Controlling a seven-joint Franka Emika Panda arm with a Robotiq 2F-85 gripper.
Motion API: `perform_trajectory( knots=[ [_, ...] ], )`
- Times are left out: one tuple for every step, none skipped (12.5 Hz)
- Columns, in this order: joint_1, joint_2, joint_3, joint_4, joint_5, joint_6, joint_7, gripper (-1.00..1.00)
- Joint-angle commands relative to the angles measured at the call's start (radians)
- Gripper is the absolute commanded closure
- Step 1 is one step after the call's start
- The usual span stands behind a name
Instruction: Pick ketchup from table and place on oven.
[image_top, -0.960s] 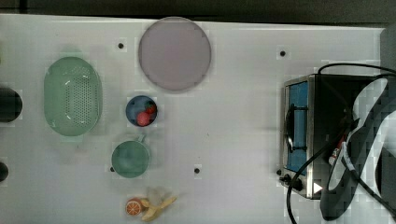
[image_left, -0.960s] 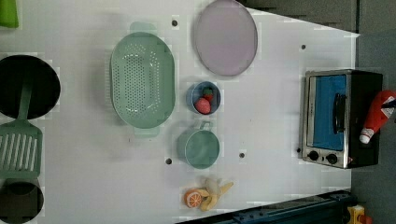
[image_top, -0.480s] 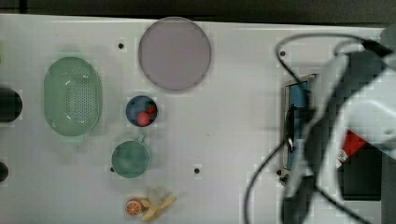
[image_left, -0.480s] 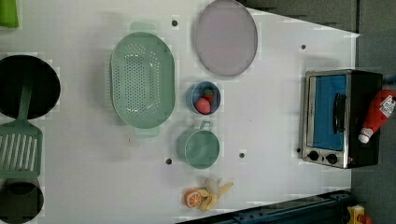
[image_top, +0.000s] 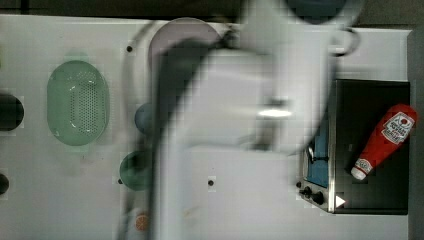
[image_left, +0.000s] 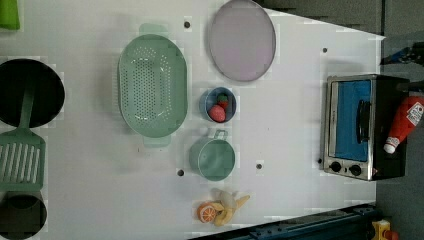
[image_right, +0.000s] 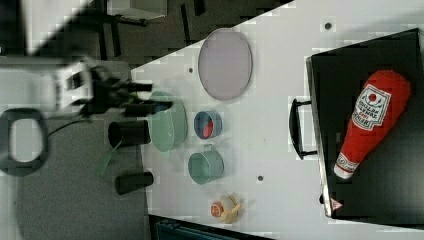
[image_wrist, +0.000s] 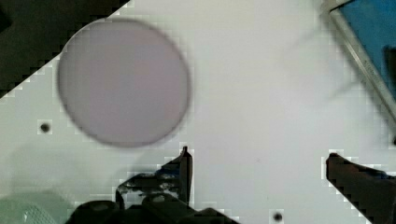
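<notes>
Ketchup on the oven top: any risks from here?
1. The ketchup lies on its side near one edge of the oven top, so it might roll off.
2. The arm blurs across the top view above the plate; its open fingers could clip tableware if it drops low.

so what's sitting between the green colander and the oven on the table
In the left view, between the green colander and the oven stands a small blue bowl holding red fruit; a green mug and a pale pink plate are in that stretch too.
</notes>
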Motion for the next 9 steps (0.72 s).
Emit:
perform_trajectory(
  knots=[
    [0.035,-0.146,-0.013,-0.097,-0.036,-0.06,0.266,-1.0],
    [0.039,-0.195,-0.008,-0.151,-0.036,-0.055,0.272,-1.0],
    [0.04,-0.244,-0.007,-0.207,-0.036,-0.054,0.273,-1.0],
    [0.039,-0.289,-0.008,-0.256,-0.036,-0.051,0.273,-1.0],
    [0.038,-0.324,-0.013,-0.288,-0.036,-0.05,0.273,-1.0],
    [0.038,-0.348,-0.014,-0.304,-0.036,-0.049,0.273,-1.0],
    [0.038,-0.362,-0.012,-0.311,-0.037,-0.051,0.273,-1.0],
    [0.038,-0.37,-0.01,-0.311,-0.037,-0.058,0.273,-1.0],
    [0.039,-0.374,-0.01,-0.311,-0.039,-0.059,0.273,-1.0]
  ],
)
